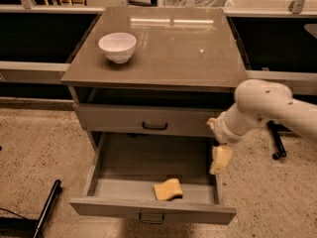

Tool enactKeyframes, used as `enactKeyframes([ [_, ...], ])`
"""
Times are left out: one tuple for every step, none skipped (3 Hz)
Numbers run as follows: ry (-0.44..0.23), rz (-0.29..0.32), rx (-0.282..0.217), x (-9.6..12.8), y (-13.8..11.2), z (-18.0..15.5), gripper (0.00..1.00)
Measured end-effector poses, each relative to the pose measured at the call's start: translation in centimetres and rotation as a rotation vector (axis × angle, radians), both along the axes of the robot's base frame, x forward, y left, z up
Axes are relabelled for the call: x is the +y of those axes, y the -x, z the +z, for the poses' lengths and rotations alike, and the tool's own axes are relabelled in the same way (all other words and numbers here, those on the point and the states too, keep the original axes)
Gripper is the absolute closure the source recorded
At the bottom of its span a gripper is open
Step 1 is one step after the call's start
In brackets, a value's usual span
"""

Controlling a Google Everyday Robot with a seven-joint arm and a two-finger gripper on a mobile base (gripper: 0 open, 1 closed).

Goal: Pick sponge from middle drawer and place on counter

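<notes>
The sponge, a small yellow-tan wavy block, lies on the floor of the middle drawer, near its front wall and right of centre. The drawer is pulled fully open. My gripper hangs pointing down over the drawer's right side wall, above and to the right of the sponge and apart from it. It holds nothing that I can see. The counter is the glossy grey-brown top of the cabinet.
A white bowl stands on the counter's left part. The upper drawer is closed. My white arm reaches in from the right. A dark bar lies on the speckled floor at lower left.
</notes>
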State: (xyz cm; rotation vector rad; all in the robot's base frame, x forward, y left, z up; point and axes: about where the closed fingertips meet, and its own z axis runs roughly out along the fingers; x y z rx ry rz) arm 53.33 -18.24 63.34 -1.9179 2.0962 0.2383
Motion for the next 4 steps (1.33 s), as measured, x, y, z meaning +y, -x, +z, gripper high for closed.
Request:
enactKeyframes([
  [0.014,0.030,-0.020,2.0,-2.6,-6.1,0.03],
  [0.015,0.063,-0.019,3.3,-3.3,-8.4,0.20],
  [-0.013,0.135,-0.033,5.7,-2.1,-10.3,0.19],
  [-0.026,0.224,-0.038,8.8,-1.1,-12.5,0.20],
])
